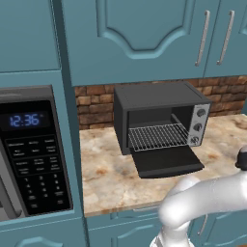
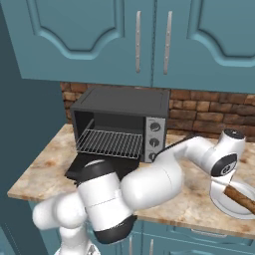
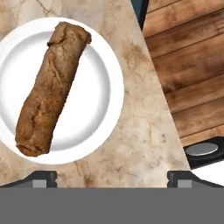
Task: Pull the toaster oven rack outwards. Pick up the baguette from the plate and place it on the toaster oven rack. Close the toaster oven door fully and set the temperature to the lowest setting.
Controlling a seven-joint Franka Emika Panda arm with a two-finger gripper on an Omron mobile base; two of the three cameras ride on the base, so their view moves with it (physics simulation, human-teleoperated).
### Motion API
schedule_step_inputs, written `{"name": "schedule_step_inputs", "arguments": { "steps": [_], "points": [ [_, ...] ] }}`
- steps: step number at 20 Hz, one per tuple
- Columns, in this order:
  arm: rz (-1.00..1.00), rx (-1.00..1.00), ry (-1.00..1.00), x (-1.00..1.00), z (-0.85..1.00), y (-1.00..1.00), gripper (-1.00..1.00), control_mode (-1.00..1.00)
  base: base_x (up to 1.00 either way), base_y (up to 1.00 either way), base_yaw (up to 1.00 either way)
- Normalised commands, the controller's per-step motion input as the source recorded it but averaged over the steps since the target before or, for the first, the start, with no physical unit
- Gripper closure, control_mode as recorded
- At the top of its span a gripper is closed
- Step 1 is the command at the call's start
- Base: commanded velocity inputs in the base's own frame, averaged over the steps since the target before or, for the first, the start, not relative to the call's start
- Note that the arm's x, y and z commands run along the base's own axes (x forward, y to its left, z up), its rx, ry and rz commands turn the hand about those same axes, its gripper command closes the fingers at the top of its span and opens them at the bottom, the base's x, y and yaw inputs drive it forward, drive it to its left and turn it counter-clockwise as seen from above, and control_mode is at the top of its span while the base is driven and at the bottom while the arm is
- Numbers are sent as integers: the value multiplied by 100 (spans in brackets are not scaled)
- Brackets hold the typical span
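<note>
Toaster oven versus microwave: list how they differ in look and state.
The toaster oven is a dark grey box on the counter with its door dropped open; the microwave is built into the cabinet wall and shut. The toaster oven has three round knobs; the microwave has a keypad and blue clock digits. Both are dark, boxy appliances.

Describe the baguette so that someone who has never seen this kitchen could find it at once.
Start at the marble counter and pass right of the toaster oven to the round white plate near the counter's edge. The baguette lies on the plate, a long, golden-brown, crusty loaf, the only food on the counter.
</note>
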Motion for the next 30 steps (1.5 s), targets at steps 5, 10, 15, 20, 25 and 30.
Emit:
{"name": "schedule_step_inputs", "arguments": {
  "steps": [5,10,15,20,25,30],
  "points": [
    [0,2,6,23,-20,-33,-100,-100,0,0,0],
    [0,1,7,22,-18,-29,-100,-100,0,0,0],
    [-6,0,3,13,-18,-21,-100,-100,0,0,0],
    [-9,0,0,0,-22,-20,-100,-100,0,0,0],
    [-9,0,0,1,-31,-12,-100,-100,0,0,0],
    [-7,0,0,3,-36,-13,-100,-100,0,0,0]
  ]
}}
